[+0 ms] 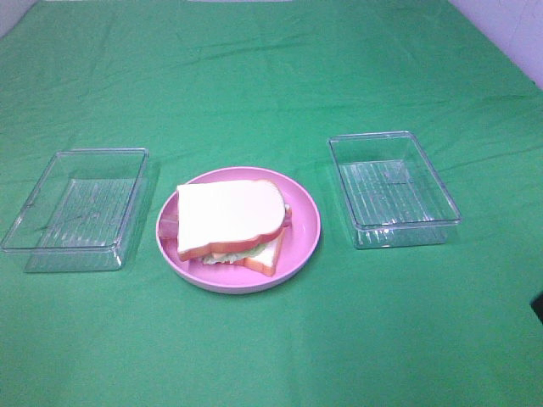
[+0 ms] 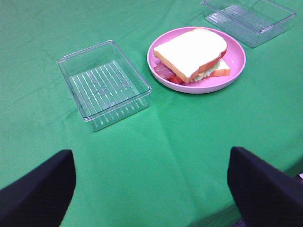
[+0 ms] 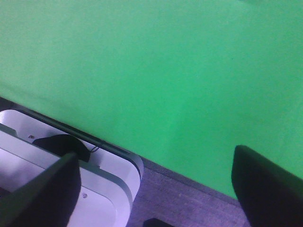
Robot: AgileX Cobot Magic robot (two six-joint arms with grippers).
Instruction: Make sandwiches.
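Observation:
A sandwich [image 1: 229,219] lies on a pink plate [image 1: 301,246] in the middle of the green table. Its top white bread slice with orange-brown crust covers pale green lettuce and pink-red bacon that peek out at the edges; no cheese shows. It also shows in the left wrist view [image 2: 191,53] on the plate [image 2: 236,66]. My left gripper [image 2: 151,189] is open and empty, well back from the plate near the table's front. My right gripper [image 3: 156,189] is open and empty over the table's edge. Neither gripper shows in the high view apart from a dark sliver at the right border.
A clear plastic box [image 1: 76,208] stands left of the plate and another clear box [image 1: 392,188] right of it; both hold nothing. They also show in the left wrist view [image 2: 104,84] [image 2: 248,19]. A white robot base [image 3: 71,179] and grey floor lie beyond the table edge.

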